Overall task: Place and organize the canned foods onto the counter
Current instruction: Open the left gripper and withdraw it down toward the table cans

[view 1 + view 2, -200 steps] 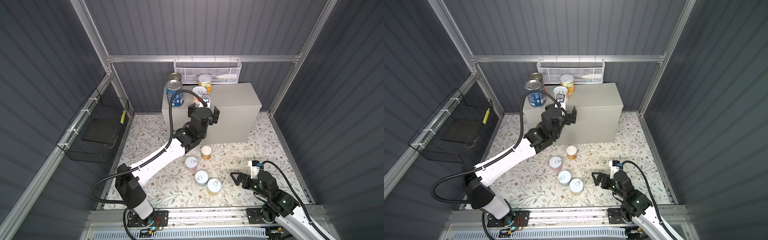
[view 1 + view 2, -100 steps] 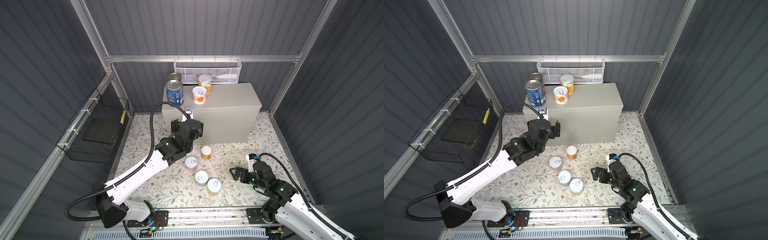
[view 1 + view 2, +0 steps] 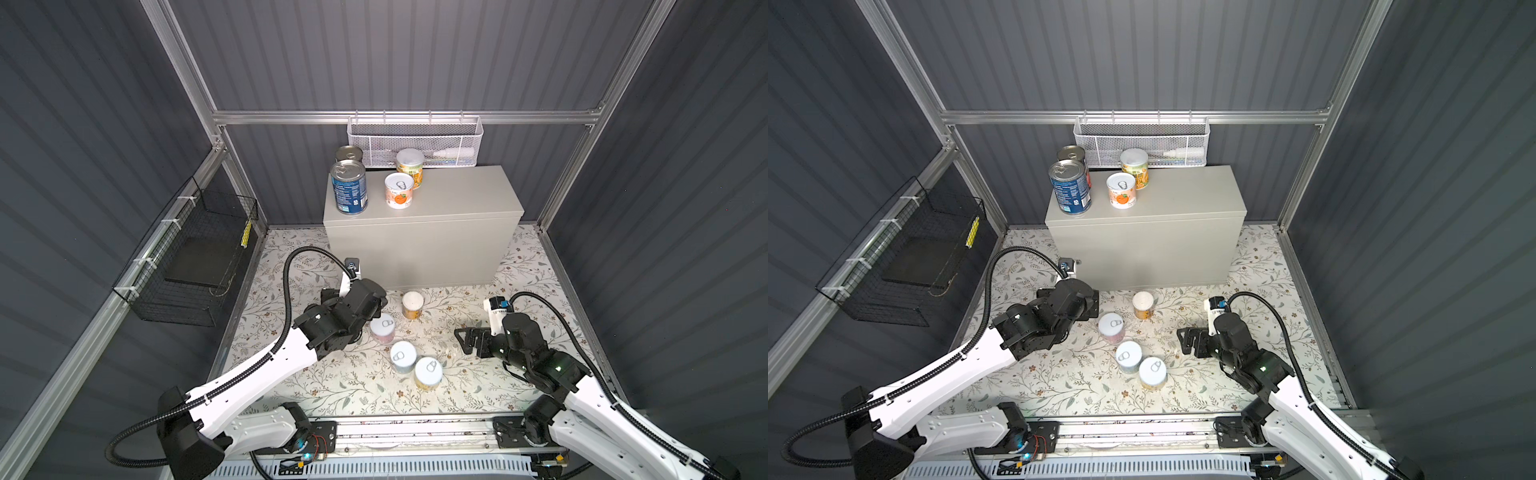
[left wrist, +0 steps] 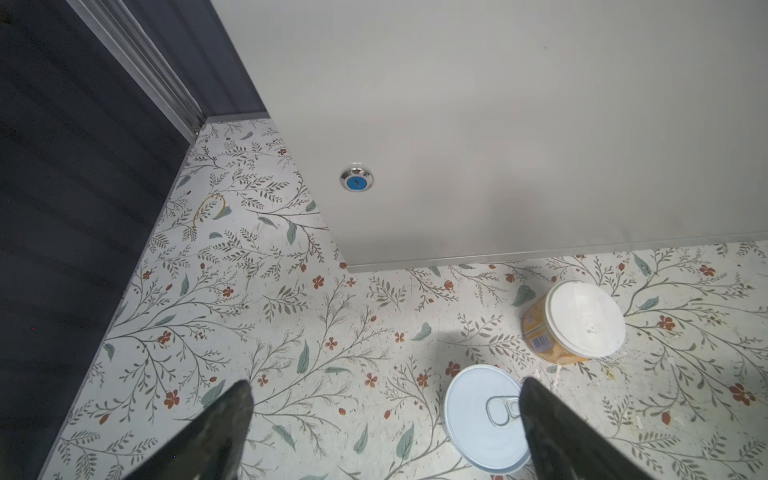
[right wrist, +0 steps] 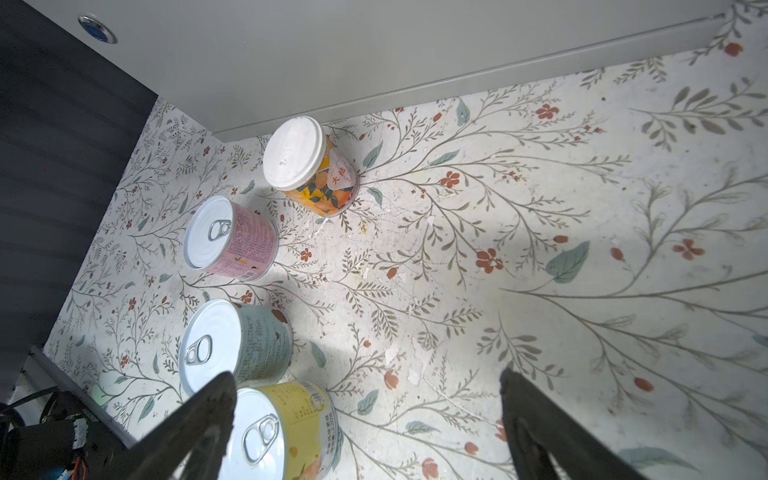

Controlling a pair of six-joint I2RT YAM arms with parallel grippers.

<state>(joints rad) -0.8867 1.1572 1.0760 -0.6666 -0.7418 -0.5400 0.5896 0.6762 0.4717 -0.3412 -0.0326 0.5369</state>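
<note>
Four cans (image 3: 399, 195) stand grouped at the bench's (image 3: 449, 195) ten-o'clock corner, leaving room for more; four floor cans (image 3: 403, 356) wait at its six o'clock. Left tool (image 4: 384, 390), wide and empty, hovers by the pink can (image 3: 382, 327), probably next; right tool (image 5: 368, 376) gapes empty.

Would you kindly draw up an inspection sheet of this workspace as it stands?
Surface: floral-patterned floor mat, scuffed.
Job's things: two large silver-lidded cans and two small white-lidded, orange-printed cans stand on the beige-grey metal cabinet; plain-lidded orange can, pink can, pale can and yellow can stand on the mat.
Clutter: nothing seen.
Grippers: left gripper open, empty, beside the pink can; right gripper open, empty, near the yellow can.
Cables: black corrugated cables loop clear of the cans.
Surroundings: white mesh basket behind the cabinet; black wire basket on the side wall.
</note>
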